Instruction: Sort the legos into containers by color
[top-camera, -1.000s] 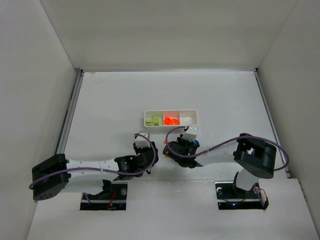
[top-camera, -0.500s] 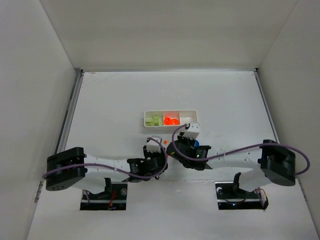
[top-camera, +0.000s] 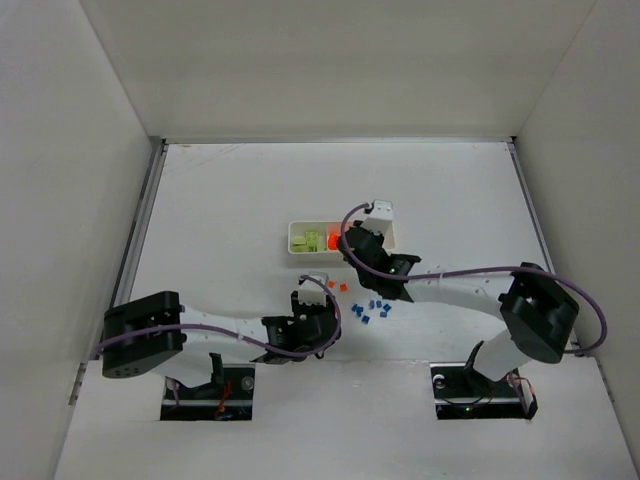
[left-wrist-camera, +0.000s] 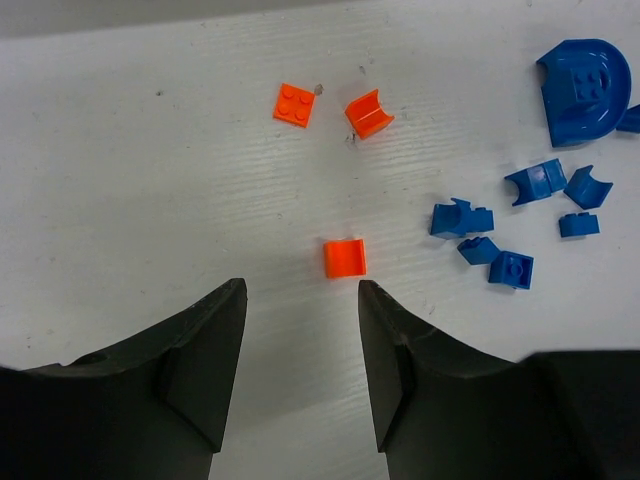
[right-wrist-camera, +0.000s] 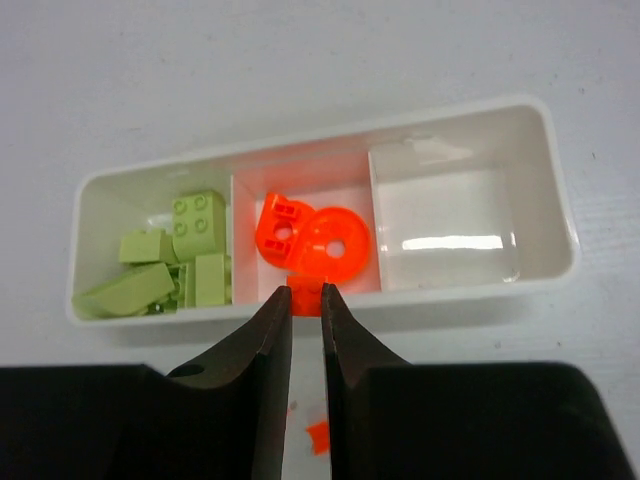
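The white three-compartment tray (right-wrist-camera: 560, 250) holds lime green bricks (right-wrist-camera: 190, 250) in its left compartment and orange pieces (right-wrist-camera: 320, 240) in the middle; the right compartment (right-wrist-camera: 445, 215) holds nothing. My right gripper (right-wrist-camera: 306, 300) is shut on a small orange brick (right-wrist-camera: 306, 296) over the near wall of the middle compartment. My left gripper (left-wrist-camera: 300, 300) is open and empty, low over the table, with an orange brick (left-wrist-camera: 345, 257) just ahead of its fingertips. Two more orange bricks (left-wrist-camera: 292, 104) lie farther out. Several blue bricks (left-wrist-camera: 515, 215) lie to the right.
A larger rounded blue piece (left-wrist-camera: 582, 80) lies at the far right of the loose pile. In the top view the tray (top-camera: 296, 240) sits mid-table, with the blue bricks (top-camera: 372, 308) between both arms. White walls enclose the table on three sides.
My right gripper has moved from the loose pile up to the tray, carrying the orange brick. My left arm has swung right toward the loose bricks, which now show uncovered.
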